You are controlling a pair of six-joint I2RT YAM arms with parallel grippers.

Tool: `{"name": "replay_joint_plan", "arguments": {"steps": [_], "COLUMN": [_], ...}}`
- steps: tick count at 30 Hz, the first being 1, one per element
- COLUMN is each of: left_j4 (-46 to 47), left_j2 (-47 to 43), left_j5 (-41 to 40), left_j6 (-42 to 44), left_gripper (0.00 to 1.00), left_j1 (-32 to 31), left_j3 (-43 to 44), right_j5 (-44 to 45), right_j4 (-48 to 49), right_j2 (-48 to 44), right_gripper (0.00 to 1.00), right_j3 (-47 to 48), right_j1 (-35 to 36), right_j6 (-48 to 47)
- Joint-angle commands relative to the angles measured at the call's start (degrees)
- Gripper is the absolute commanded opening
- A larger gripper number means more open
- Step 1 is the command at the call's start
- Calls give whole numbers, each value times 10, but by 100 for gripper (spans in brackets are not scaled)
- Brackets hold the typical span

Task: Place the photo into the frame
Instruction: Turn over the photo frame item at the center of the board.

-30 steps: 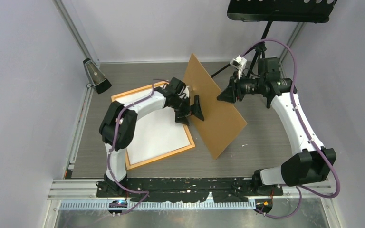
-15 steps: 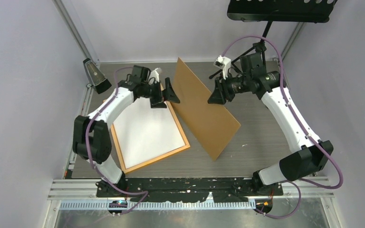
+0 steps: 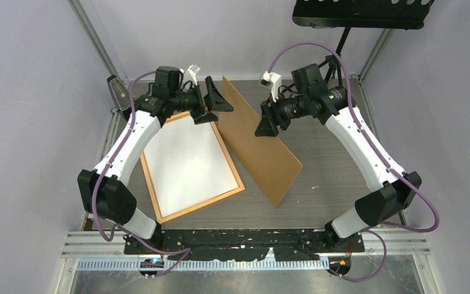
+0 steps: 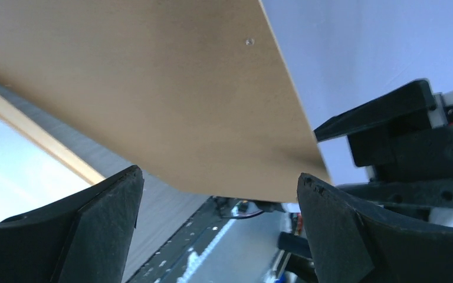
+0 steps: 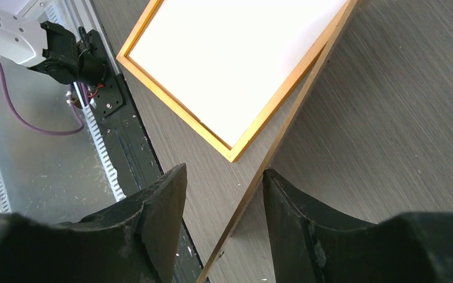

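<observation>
The frame [image 3: 202, 203], thin orange wood, lies flat on the table at left. Inside it is the photo [image 3: 186, 165], plain white side up. Both show again in the right wrist view, the frame [image 5: 177, 106] round the photo [image 5: 236, 53]. A brown backing board [image 3: 263, 153] stands tilted on its lower edge beside the frame. My right gripper [image 3: 262, 127] straddles the board's edge [image 5: 283, 141]; its jaws [image 5: 224, 171] stand apart, with a gap on the left side. My left gripper [image 3: 217, 110] hangs open by the board's far top corner, holding nothing, with the board's face [image 4: 153, 88] ahead of it.
A small black wedge-shaped device [image 3: 122, 98] sits at the table's far left corner. A tripod and black stand [image 3: 343, 43] rise at the far right. Grey walls close in the table, and a black rail [image 3: 245, 245] runs along its near edge.
My left arm has risen and shifted a little to the left. The right gripper has shifted left and its jaws have widened on the board's edge. The board now stands more upright.
</observation>
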Motion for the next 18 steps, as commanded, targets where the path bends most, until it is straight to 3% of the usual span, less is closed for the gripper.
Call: {"name": "replay_joint_plan", "arguments": {"steps": [1,8,18], "left_j4": [68,71,69], "left_j2": [11,10,-34], "left_j5": [23,22,17], "left_j6": [-121,-147,-160], "left_gripper": [100,100,100], "left_j1": [-33,-48,-48], "left_j3": [-5,16,-36], "right_j5": [2,0,-15], "right_j4": [0,-2,-14], "right_j2": [3,3,35], "right_gripper": [58,61,64], "right_j3": [32,33,64], "right_j1": [24,56,106], "right_j6": [4,-3,-14]}}
